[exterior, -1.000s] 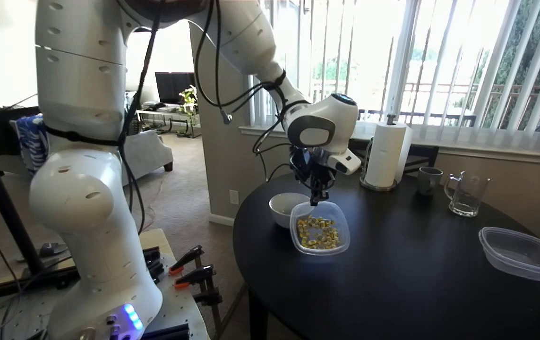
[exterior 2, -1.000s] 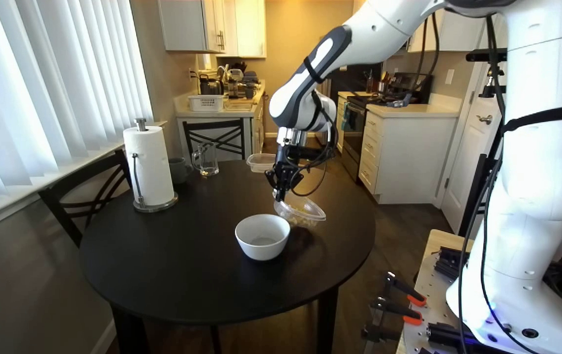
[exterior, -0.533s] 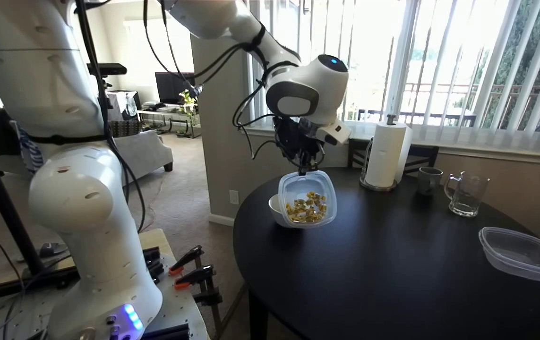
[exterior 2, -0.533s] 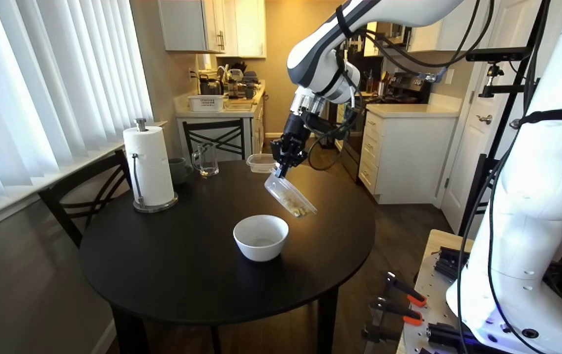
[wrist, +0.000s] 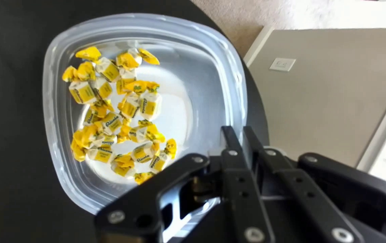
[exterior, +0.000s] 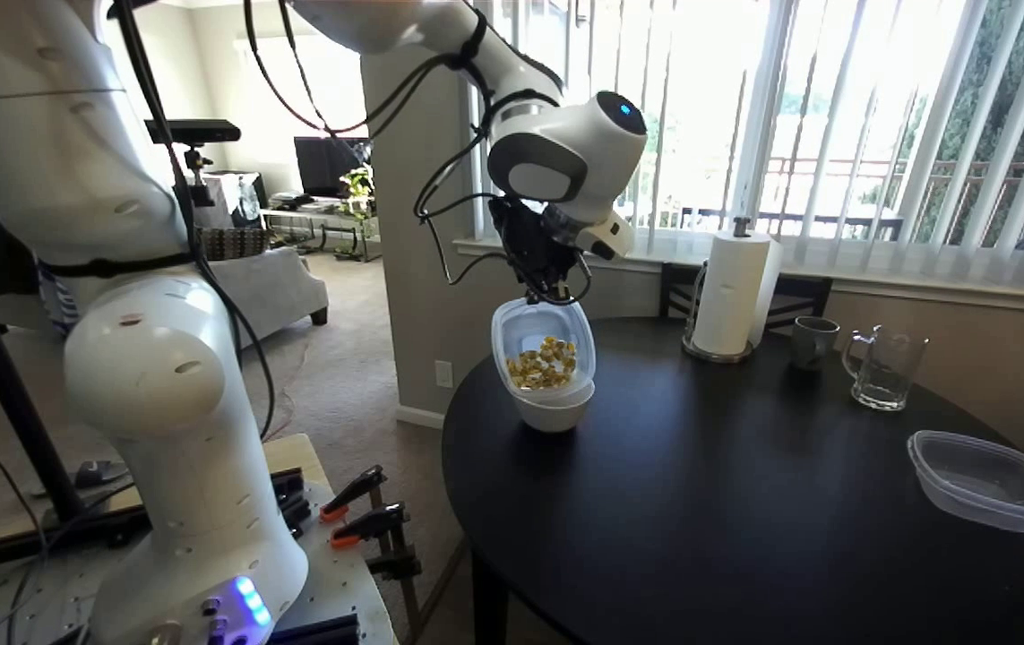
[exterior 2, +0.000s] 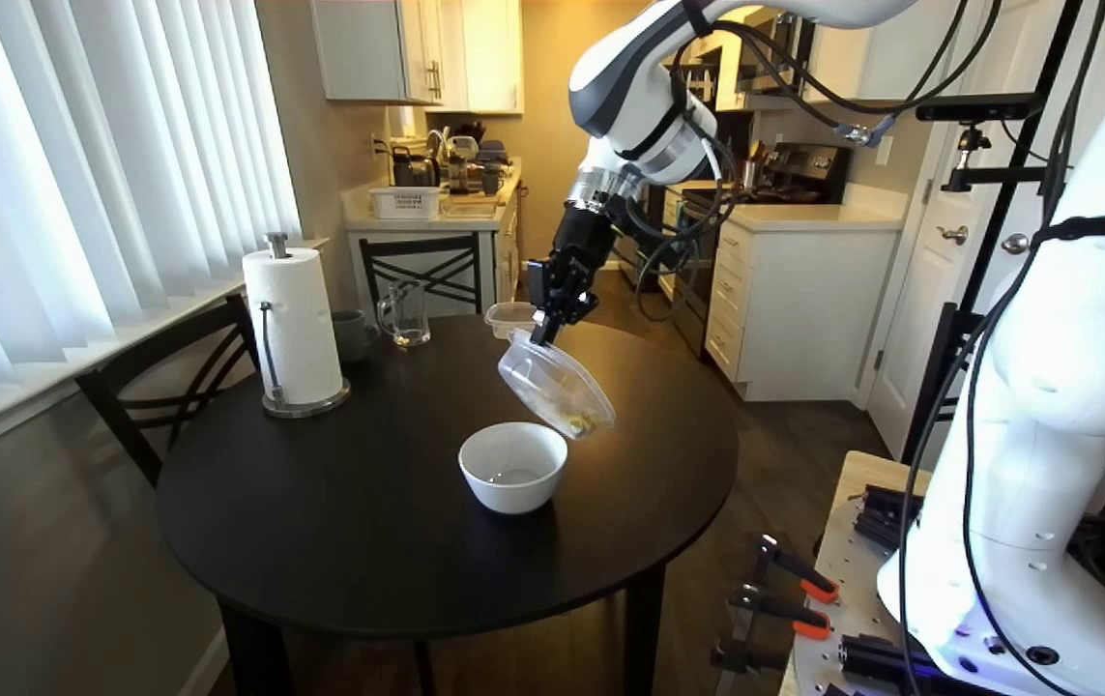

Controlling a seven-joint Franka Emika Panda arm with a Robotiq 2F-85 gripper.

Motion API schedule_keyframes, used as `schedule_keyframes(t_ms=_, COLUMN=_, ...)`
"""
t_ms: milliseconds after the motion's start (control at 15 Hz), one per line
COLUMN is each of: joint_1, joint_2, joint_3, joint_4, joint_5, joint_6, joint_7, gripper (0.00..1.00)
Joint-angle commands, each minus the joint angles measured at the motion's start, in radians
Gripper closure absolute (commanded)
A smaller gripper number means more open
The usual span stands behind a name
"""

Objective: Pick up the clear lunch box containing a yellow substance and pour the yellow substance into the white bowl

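My gripper point(exterior: 537, 298) is shut on the rim of the clear lunch box point(exterior: 520, 327), with its fingers either side of the wall in the wrist view point(wrist: 238, 130). The box hangs tilted in the air, its far end low, in both exterior views point(exterior 2: 537, 372). The yellow substance point(wrist: 111, 125) is several yellow-wrapped candies, gathered at the low end inside the box point(exterior: 544, 363). The white bowl point(exterior 2: 513, 496) stands upright on the table with nothing yellow visible in it. The box is above and beside the bowl, and partly covers it point(exterior: 552, 414) in an exterior view.
On the dark round table point(exterior: 727, 537) stand a paper-towel roll point(exterior: 731, 296), a grey mug point(exterior: 813, 342), a glass mug point(exterior: 890, 367) and a larger clear container point(exterior: 986, 484). Window blinds point(exterior 2: 117, 174) and a chair point(exterior 2: 189, 387) are beside the table.
The gripper lifted the lunch box from low beside the bowl, tilted it, and brought it toward the bowl. The candies slid to its low end. The bowl shifted very slightly.
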Motion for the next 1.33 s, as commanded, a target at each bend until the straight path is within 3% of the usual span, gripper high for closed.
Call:
schedule_keyframes(t_ms=0, joint_1=0.02, joint_2=-0.024, joint_3=-0.022, joint_4=0.007, joint_5=0.089, joint_6=-0.108, joint_7=-0.114, gripper=0.98)
schedule_keyframes(t_ms=400, joint_1=-0.001, joint_2=0.063, joint_3=-0.07, joint_4=0.105, joint_5=0.216, joint_6=-0.426, joint_7=-0.29, gripper=0.98)
schedule_keyframes(t_ms=733, joint_1=-0.025, joint_2=0.223, joint_3=-0.081, joint_4=0.237, joint_5=0.298, joint_6=-0.691, joint_7=-0.341, gripper=0.98)
schedule_keyframes(t_ms=1267, joint_1=-0.09, joint_2=0.491, joint_3=-0.072, joint_4=0.474, joint_5=0.416, joint_6=-0.891, joint_7=-0.299, gripper=0.98)
